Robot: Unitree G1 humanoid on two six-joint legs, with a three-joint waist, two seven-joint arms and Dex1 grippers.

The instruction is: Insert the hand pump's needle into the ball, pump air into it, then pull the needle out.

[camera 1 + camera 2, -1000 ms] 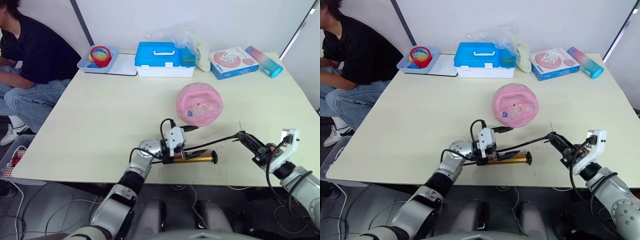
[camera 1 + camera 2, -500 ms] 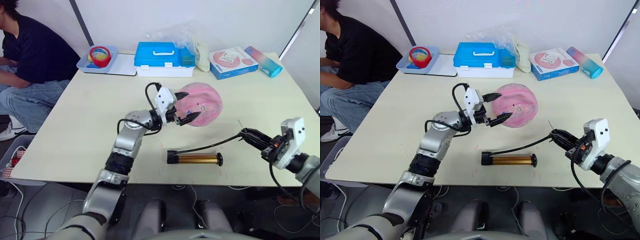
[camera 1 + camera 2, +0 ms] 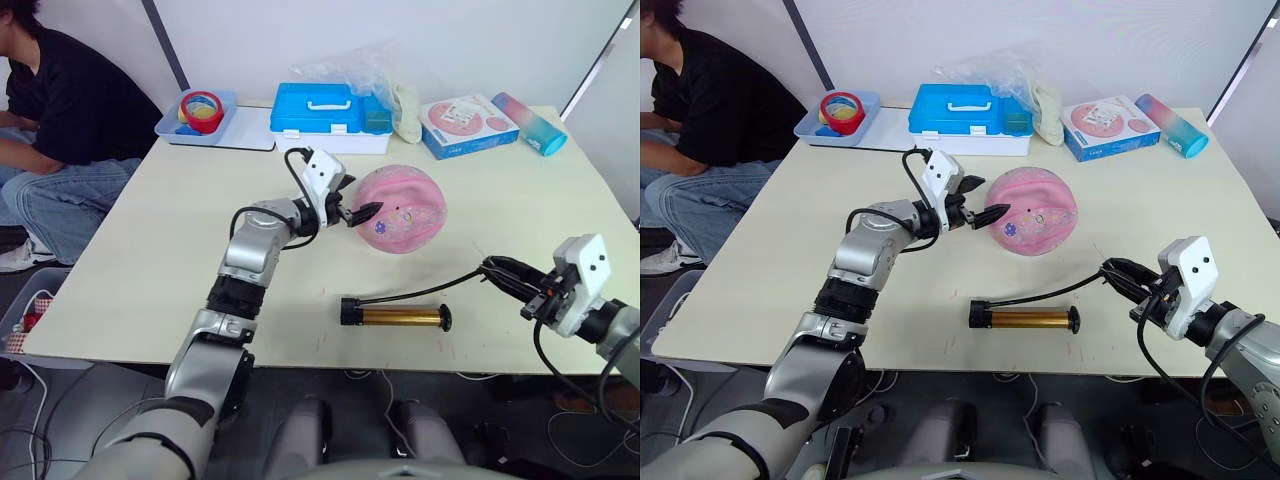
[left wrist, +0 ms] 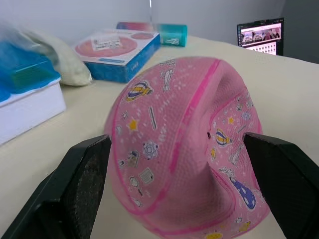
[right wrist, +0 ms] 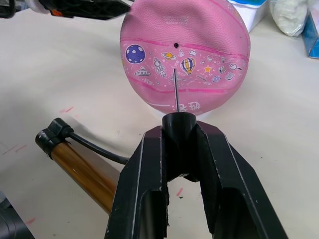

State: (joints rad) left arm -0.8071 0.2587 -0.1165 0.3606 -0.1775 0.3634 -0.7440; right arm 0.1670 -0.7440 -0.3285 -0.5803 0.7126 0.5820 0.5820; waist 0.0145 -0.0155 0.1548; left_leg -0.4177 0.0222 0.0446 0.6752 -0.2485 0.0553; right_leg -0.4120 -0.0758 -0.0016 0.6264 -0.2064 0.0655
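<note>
Ball (image 3: 400, 208) mid-desk, dented, valve hole facing right gripper (image 5: 178, 122) | right clamps needle (image 5: 175, 89) fitting | left gripper (image 3: 352, 207) spread wide at ball | steady ball first, then align needle.

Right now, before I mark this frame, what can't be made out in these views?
- The ball: its far side is hidden by its own bulk in the eye views.
- The left claw: whether its tips touch the ball cannot be told from the eye views.
- The needle: too thin to make out in the eye views.
- The hand pump: its handle end is cut off behind the right claw in the right wrist view.
</note>
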